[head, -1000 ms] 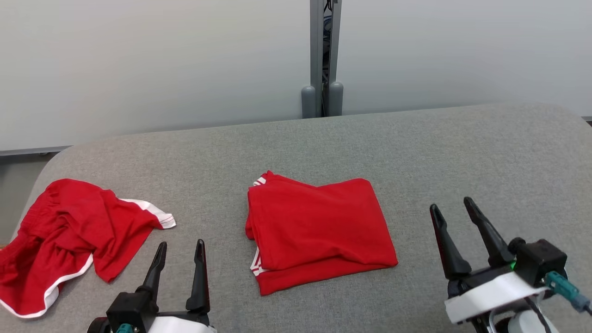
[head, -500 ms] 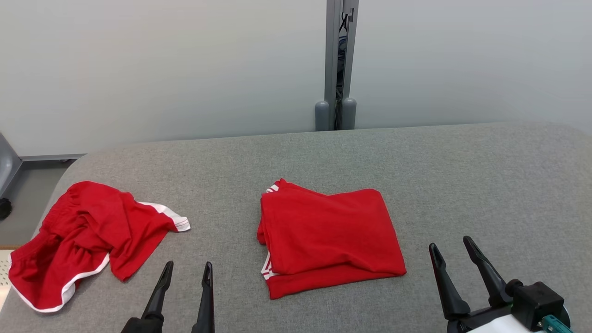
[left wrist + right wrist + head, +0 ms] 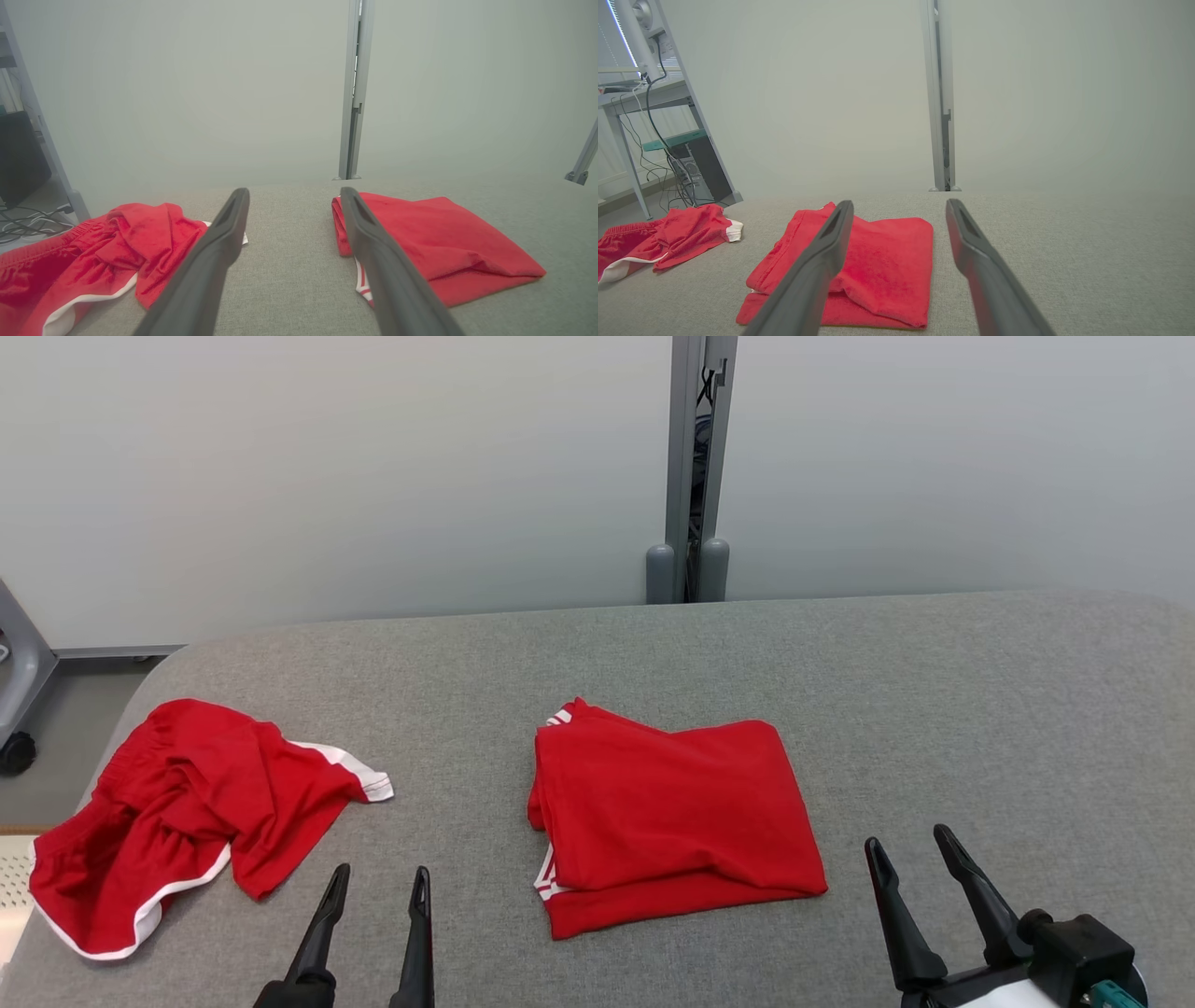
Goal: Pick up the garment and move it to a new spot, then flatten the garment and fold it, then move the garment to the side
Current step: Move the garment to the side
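A red garment lies folded into a rough rectangle at the middle of the grey table, with white stripes showing at its left edge. It also appears in the left wrist view and the right wrist view. A second red garment with white trim lies crumpled at the table's left end. My left gripper is open and empty, between the two garments on the near side. My right gripper is open and empty, right of the folded garment.
A grey post stands behind the table's far edge against a pale wall. The table's rounded left end drops to the floor, where a grey frame leg stands. A desk with cables is off to the left.
The head view has shifted, so the whole scene sits further right. Both grippers show lower in it. Both garments lie as before, and both grippers stay open.
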Robot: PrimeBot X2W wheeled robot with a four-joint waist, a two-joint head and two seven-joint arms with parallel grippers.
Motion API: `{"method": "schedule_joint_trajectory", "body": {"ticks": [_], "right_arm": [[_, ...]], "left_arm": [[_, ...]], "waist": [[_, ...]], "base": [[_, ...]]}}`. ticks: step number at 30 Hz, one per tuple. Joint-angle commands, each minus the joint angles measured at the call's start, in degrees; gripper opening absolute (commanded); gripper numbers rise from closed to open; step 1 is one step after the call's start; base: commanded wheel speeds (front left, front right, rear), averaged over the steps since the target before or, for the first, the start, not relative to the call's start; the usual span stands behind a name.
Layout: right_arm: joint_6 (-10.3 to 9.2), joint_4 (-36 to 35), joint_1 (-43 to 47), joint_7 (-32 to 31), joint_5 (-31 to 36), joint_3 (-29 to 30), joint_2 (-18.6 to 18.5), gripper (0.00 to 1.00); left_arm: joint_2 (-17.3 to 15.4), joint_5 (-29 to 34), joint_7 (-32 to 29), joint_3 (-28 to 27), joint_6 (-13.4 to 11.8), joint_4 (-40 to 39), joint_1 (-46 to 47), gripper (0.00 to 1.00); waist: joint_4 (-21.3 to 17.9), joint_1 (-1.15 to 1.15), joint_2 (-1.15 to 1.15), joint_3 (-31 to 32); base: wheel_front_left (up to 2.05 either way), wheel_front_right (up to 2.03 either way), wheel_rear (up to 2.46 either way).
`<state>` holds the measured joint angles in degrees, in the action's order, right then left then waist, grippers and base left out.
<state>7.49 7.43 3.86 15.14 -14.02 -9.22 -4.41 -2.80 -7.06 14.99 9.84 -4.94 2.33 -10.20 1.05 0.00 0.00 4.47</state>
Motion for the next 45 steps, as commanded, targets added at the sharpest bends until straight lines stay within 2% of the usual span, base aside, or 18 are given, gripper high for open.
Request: {"method": "schedule_joint_trajectory", "body": {"ticks": [1,7,11,14,20,28,33,40,45], "right_arm": [[0.01,0.09,0.10,0.06,-0.15,0.27,-0.22,1.00],[0.01,0.84,-0.03,0.06,-1.43,-0.15,-0.07,1.00],[0.01,3.95,-1.42,0.06,-6.04,-1.41,0.34,1.00],[0.01,7.66,-3.74,0.06,-12.01,-1.98,0.12,1.00],[0.01,17.86,-10.87,0.05,-22.67,-2.78,-2.09,1.00],[0.01,29.05,-20.34,-1.32,-35.44,-9.08,-5.85,1.00],[0.01,33.13,-25.81,-4.32,-42.44,-11.89,-8.24,1.00],[0.01,37.58,-31.08,-8.31,-49.01,-15.15,-10.79,1.00],[0.01,39.35,-32.86,-10.84,-51.02,-17.74,-11.64,1.00]], "left_arm": [[-0.20,0.31,0.20,-0.10,-0.32,-0.23,-0.20,1.00],[-0.20,0.55,0.20,0.09,-0.65,-0.34,-0.14,1.00],[-0.19,0.66,0.20,0.28,-0.56,-0.36,0.05,1.00],[-0.19,0.74,0.20,0.56,-0.37,-0.36,0.54,1.00],[-0.21,1.60,0.20,1.19,0.26,-0.36,1.46,1.00],[-0.19,2.46,0.20,2.02,1.14,-0.99,3.09,1.00],[-0.20,2.74,0.20,3.47,1.24,-1.72,4.93,1.00],[-0.20,2.36,0.20,5.10,0.68,-1.67,7.47,1.00],[-0.20,2.04,0.20,5.79,0.37,-1.47,8.45,1.00]], "waist": [[0.01,0.00,0.00,-0.03],[0.08,0.00,0.00,-0.20],[-0.01,0.00,0.00,-0.61],[0.05,0.00,0.00,-1.24],[0.93,0.00,0.00,-2.56],[3.72,0.00,0.00,-5.64],[6.21,0.00,0.00,-9.24],[9.37,0.00,0.00,-13.06],[10.50,0.00,0.00,-14.39]], "base": [[0.00,0.00,0.00],[0.00,0.00,0.00],[0.00,0.00,0.00],[0.00,0.00,0.00],[0.00,0.00,0.00],[0.00,0.00,0.00],[0.00,0.00,0.00],[0.00,0.00,0.00],[0.00,0.00,0.00]]}}
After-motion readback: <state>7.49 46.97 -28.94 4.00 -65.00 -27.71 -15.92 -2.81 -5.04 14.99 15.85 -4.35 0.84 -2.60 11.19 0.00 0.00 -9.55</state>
